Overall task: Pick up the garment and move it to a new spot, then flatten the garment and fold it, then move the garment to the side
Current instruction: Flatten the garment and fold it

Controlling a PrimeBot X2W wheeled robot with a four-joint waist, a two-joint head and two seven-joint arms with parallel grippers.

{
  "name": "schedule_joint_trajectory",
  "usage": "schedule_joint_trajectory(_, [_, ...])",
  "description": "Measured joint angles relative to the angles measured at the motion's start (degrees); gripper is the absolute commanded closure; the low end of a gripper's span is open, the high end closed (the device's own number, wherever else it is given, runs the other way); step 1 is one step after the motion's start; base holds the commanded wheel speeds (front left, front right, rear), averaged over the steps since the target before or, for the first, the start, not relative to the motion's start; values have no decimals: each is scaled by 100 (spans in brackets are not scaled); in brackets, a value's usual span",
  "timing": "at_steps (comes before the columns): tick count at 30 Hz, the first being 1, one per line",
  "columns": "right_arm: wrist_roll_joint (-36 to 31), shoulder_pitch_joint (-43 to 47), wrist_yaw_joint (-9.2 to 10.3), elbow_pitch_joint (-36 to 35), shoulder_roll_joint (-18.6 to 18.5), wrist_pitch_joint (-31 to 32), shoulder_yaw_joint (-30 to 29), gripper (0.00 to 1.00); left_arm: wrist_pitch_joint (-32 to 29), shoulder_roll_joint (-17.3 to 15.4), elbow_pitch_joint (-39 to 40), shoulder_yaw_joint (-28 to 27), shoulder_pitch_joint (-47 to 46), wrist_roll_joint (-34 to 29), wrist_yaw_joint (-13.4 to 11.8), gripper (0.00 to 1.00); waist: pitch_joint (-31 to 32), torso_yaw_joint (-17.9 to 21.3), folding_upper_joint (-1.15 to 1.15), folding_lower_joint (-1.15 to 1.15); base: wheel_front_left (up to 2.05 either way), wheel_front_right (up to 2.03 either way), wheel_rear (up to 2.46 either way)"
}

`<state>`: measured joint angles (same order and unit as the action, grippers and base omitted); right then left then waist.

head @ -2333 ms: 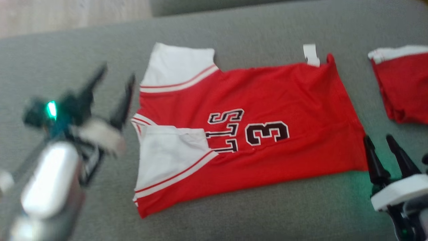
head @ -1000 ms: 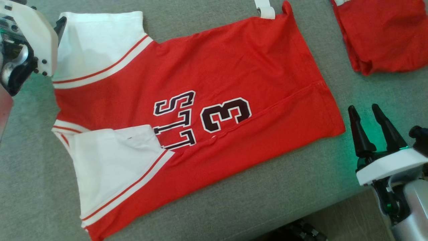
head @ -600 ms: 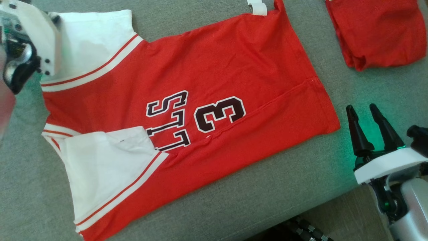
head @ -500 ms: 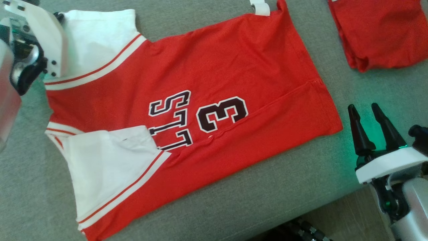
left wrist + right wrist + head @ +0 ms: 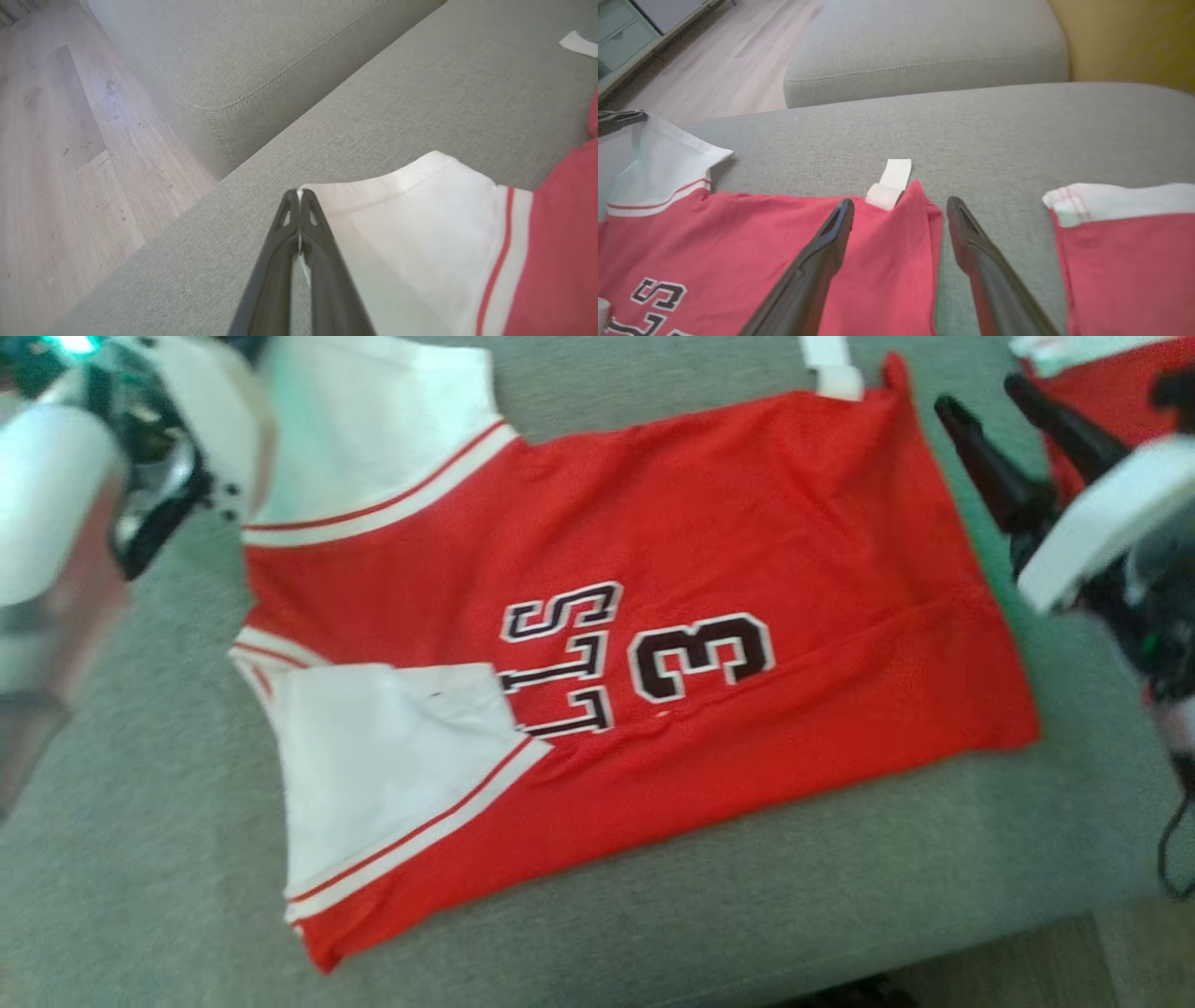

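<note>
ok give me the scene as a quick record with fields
garment: red jersey with white sleeves, near side folded over, print up
surface: grey fabric sofa cushion
left gripper: fingers shut on corner of far white sleeve
right gripper: fingers open, aimed at hem corner beside small white tag
other: second red garment, lying apart on the right

The left gripper (image 5: 299, 196), with its two long dark fingers pressed together, pinches the hem corner of the white sleeve of the red-and-white fabric jersey (image 5: 420, 242). The jersey lies on the grey woven sofa seat (image 5: 397, 93). The pale wood-plank floor (image 5: 56, 163) lies at left.
</note>
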<state>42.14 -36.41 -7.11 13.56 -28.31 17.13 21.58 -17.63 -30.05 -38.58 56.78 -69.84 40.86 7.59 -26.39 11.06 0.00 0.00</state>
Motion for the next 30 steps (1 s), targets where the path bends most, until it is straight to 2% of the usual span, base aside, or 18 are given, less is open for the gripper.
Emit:
schedule_joint_trajectory(3, [584, -480, 0, 487, -102, 641, 96, 0, 192, 181, 104, 181, -128, 11, 1, 100, -29, -242, 0, 0, 0, 0, 0])
schedule_joint_trajectory(6, [901, -754, 0, 1011, -280, 984, 51, 0, 412, 327, 164, 320, -330, 56, 1, 100, -83, -501, 0, 0, 0, 0, 0])
schedule_joint_trajectory(9, [1043, -950, 0, 1396, -423, 1145, 42, 0, 587, 426, 177, 479, -481, 111, 1, 100, -146, -747, 0, 0, 0, 0, 0])
schedule_joint_trajectory(15, [1188, -1098, 0, 1602, -510, 1222, 264, 0, 872, 512, 108, 805, -597, 259, 1, 100, -278, -1088, 0, 0, 0, 0, 0])
schedule_joint_trajectory(16, [1228, -1107, 0, 1628, -511, 1222, 288, 24, 899, 512, 75, 847, -626, 288, 1, 100, -298, -1115, 0, 1, 0, 0, 0])
schedule_joint_trajectory(17, [1248, -1109, 0, 1652, -516, 1221, 314, 59, 933, 512, 53, 887, -649, 320, 1, 100, -312, -1136, 0, 1, 0, 0, 0])
schedule_joint_trajectory(18, [1270, -1110, 0, 1674, -522, 1220, 346, 98, 969, 512, 24, 929, -667, 355, 1, 100, -320, -1151, 0, 1, 0, 0, 0])
schedule_joint_trajectory(26, [1267, -1356, 0, 1823, -726, 756, 432, 100, 1399, 495, -316, 1120, -822, 452, 2, 100, -294, -1101, 0, 0, 0, 0, 0])
schedule_joint_trajectory(30, [1217, -1584, 0, 1984, -722, 192, 398, 100, 1964, 488, -659, 1105, -993, 402, -1, 100, -267, -1035, 0, 0, 0, 0, 0])
